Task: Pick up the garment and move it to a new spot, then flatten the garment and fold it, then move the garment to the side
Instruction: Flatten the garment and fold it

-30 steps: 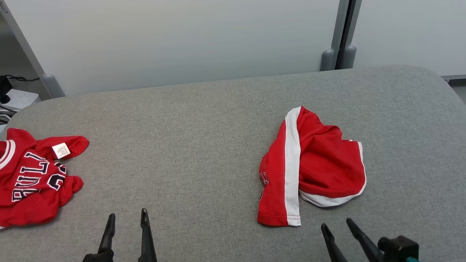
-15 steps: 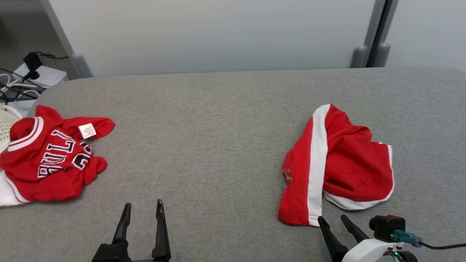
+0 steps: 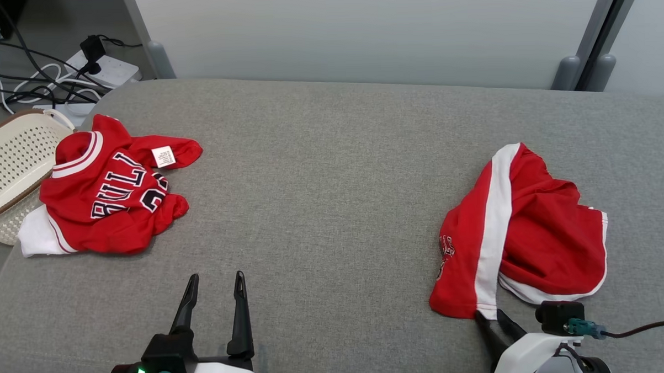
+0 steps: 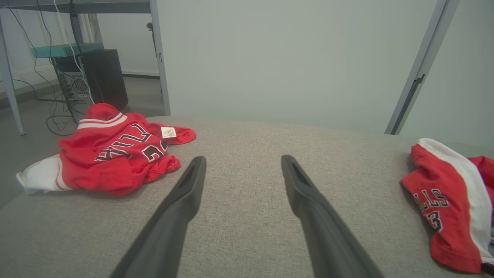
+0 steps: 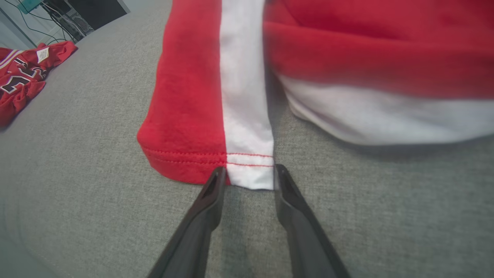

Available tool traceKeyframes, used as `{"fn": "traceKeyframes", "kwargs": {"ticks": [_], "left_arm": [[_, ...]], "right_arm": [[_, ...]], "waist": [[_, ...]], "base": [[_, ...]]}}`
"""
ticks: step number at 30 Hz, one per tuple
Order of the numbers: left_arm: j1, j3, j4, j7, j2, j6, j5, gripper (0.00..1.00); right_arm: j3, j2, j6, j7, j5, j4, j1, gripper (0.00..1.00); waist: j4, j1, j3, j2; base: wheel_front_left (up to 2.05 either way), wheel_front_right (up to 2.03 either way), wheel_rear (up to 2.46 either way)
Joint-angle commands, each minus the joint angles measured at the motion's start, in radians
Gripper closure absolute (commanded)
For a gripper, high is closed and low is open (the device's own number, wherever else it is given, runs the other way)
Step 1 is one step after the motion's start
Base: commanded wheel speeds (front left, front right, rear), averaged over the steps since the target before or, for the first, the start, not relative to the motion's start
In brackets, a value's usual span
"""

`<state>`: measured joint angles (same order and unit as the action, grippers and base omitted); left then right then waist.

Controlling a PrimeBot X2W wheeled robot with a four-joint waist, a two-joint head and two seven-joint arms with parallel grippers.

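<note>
Two red clothes lie on the gray tabletop [image 3: 321, 181]. A red jersey [image 3: 111, 199] sits far left, beside a basket [image 3: 10, 159]. The left fingers [image 3: 239, 317] are wide open over bare tabletop. The red shorts [image 3: 538, 229] lie on the right, their white-striped hem between the open right fingers [image 5: 208, 212].

Head camera: high, facing forward and down across the grey fabric-covered desk [image 3: 321, 181]. Left wrist camera: low, facing the pale wall [image 4: 270, 58]. Right wrist camera: very near the hem of the red shorts with a white side stripe [image 5: 185, 96]. All three share the shorts and the red lettered jersey [image 3: 111, 199].
</note>
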<state>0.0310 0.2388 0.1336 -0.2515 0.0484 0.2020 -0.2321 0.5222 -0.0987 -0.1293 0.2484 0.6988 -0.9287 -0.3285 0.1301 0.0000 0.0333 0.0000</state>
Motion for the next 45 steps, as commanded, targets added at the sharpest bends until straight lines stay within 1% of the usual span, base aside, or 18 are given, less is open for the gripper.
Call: {"fn": "traceKeyframes", "kwargs": {"ticks": [1,2,3,4,9,13,15,16,19,22,25,28,31,35,36,40,44,45], "left_arm": [[-0.055,-0.027,-0.022,-0.01,0.002,-0.007,-0.004,0.0],[-0.057,-0.026,-0.022,-0.01,0.002,-0.007,-0.003,0.0],[-0.059,-0.026,-0.022,-0.01,0.002,-0.008,-0.003,0.0],[-0.061,-0.026,-0.021,-0.01,0.002,-0.008,-0.002,0.0],[-0.061,-0.034,-0.029,-0.01,0.002,-0.005,0.004,0.0],[-0.075,-0.031,-0.042,-0.01,0.002,-0.008,-0.013,0.0],[-0.09,-0.024,-0.046,-0.01,0.002,-0.008,-0.027,0.0],[-0.11,-0.016,-0.046,-0.01,0.002,-0.013,-0.044,0.0],[-0.151,0.005,-0.04,-0.01,0.002,-0.022,-0.068,0.0],[-0.206,0.039,-0.009,-0.01,0.002,-0.042,-0.087,0.0],[-0.267,0.078,0.035,-0.01,0.002,-0.068,-0.1,0.0],[-0.332,0.123,0.105,-0.01,0.002,-0.103,-0.109,0.0],[-0.395,0.189,0.237,0.027,0.002,-0.146,-0.117,0.0],[-0.46,0.251,0.363,0.105,0.002,-0.177,-0.174,0.0],[-0.46,0.251,0.363,0.105,0.002,-0.177,-0.174,0.0],[-0.479,0.322,0.411,0.174,0.002,-0.206,-0.276,0.0],[-0.486,0.405,0.455,0.246,0.002,-0.204,-0.312,0.0],[-0.492,0.421,0.47,0.254,0.002,-0.194,-0.311,0.05]], "right_arm": [[0.022,-0.002,-0.001,0.013,0.014,-0.007,-0.023,0.54],[0.027,-0.002,-0.001,0.013,0.017,-0.017,-0.028,0.82],[0.032,-0.001,-0.001,0.013,0.023,-0.027,-0.032,0.99],[0.042,-0.001,-0.001,0.013,0.026,-0.037,-0.037,1.0],[0.098,-0.013,-0.001,0.013,0.016,-0.049,-0.058,1.0],[0.101,-0.079,-0.001,0.013,-0.048,0.001,-0.044,1.0],[0.083,-0.124,-0.001,0.013,-0.09,0.041,-0.025,1.0],[0.071,-0.17,-0.001,0.013,-0.142,0.083,-0.002,1.0],[0.032,-0.237,-0.001,0.013,-0.208,0.137,0.021,1.0],[-0.024,-0.286,-0.001,0.013,-0.27,0.17,0.027,1.0],[-0.121,-0.317,-0.001,0.013,-0.336,0.183,0.015,1.0],[-0.244,-0.312,-0.001,0.013,-0.412,0.171,-0.007,1.0],[-0.322,-0.269,-0.001,0.013,-0.478,0.17,-0.027,1.0],[-0.354,-0.206,-0.001,0.013,-0.535,0.177,-0.047,1.0],[-0.354,-0.206,-0.001,0.013,-0.535,0.177,-0.047,1.0],[-0.369,-0.173,-0.001,0.013,-0.561,0.181,-0.056,1.0],[-0.382,-0.166,-0.001,0.013,-0.57,0.185,-0.054,1.0],[-0.383,-0.164,-0.001,0.013,-0.572,0.185,-0.054,1.0]], "waist": [[0.007,0.0,0.006,0.0],[0.01,0.0,0.008,0.0],[0.011,0.0,0.01,0.0],[0.012,0.0,0.011,0.0],[-0.008,0.0,0.015,0.0],[-0.051,0.0,0.028,0.0],[-0.085,0.0,0.038,0.0],[-0.126,0.0,0.048,0.0],[-0.188,0.0,0.067,0.0],[-0.244,0.0,0.082,0.0],[-0.293,0.0,0.098,0.0],[-0.328,0.0,0.114,0.0],[-0.352,0.0,0.126,0.0],[-0.374,0.0,0.143,0.0],[-0.374,0.0,0.143,0.0],[-0.384,0.0,0.158,0.0],[-0.377,0.0,0.17,0.0],[-0.377,0.0,0.173,0.0]], "base": [[0.0,0.0,0.0],[0.0,0.0,0.0],[0.0,0.0,0.0],[0.0,0.0,0.0],[0.0,0.0,0.0],[0.0,0.0,0.0],[0.0,0.0,0.0],[0.0,0.0,0.0],[0.0,0.0,0.0],[0.0,0.0,0.0],[0.0,0.0,0.0],[0.0,0.0,0.0],[0.0,0.0,0.0],[0.0,0.0,0.0],[0.0,0.0,0.0],[0.0,0.0,0.0],[0.0,0.0,0.0],[0.0,0.0,0.0]]}}
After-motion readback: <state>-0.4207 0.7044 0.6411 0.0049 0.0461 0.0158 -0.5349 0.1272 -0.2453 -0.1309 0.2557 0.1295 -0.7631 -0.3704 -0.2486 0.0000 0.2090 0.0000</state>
